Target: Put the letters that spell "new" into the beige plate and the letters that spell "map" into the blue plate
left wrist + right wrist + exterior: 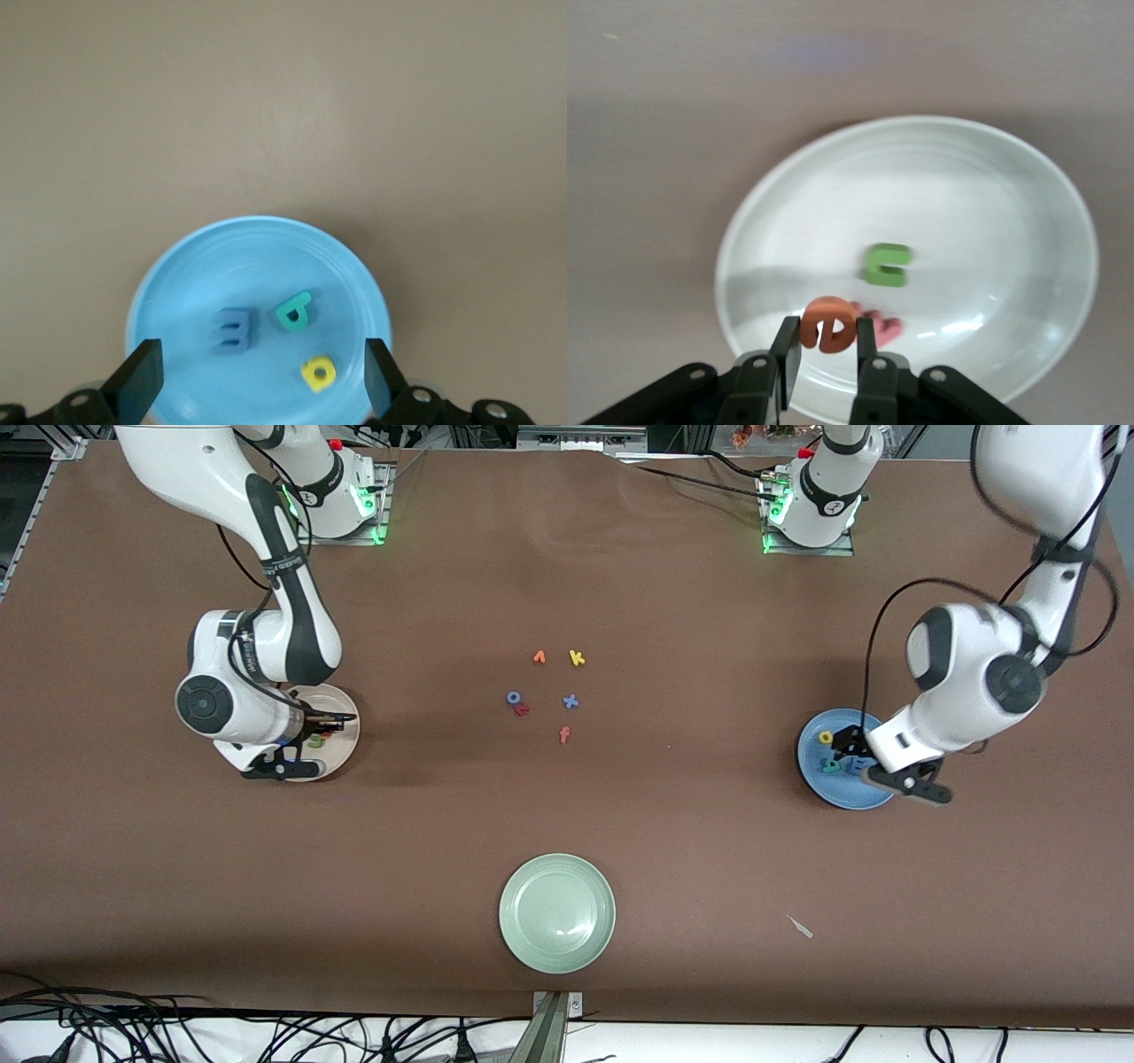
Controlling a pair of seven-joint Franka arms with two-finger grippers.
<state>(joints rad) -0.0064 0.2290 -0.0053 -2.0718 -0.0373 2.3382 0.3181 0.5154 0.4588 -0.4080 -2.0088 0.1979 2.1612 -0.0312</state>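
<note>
The blue plate holds the blue "m", the teal "p" and the yellow "a". My left gripper hangs open just above this plate, with nothing between its fingers. At the right arm's end of the table, the beige plate holds the green "n" and the pinkish-red "w". My right gripper is shut on the orange "e", holding it upright just over this plate.
A pale green plate sits near the front edge of the table. Mid-table lie loose letters: an orange one, yellow "k", blue "o" touching a small red letter, blue "x", orange-red "f".
</note>
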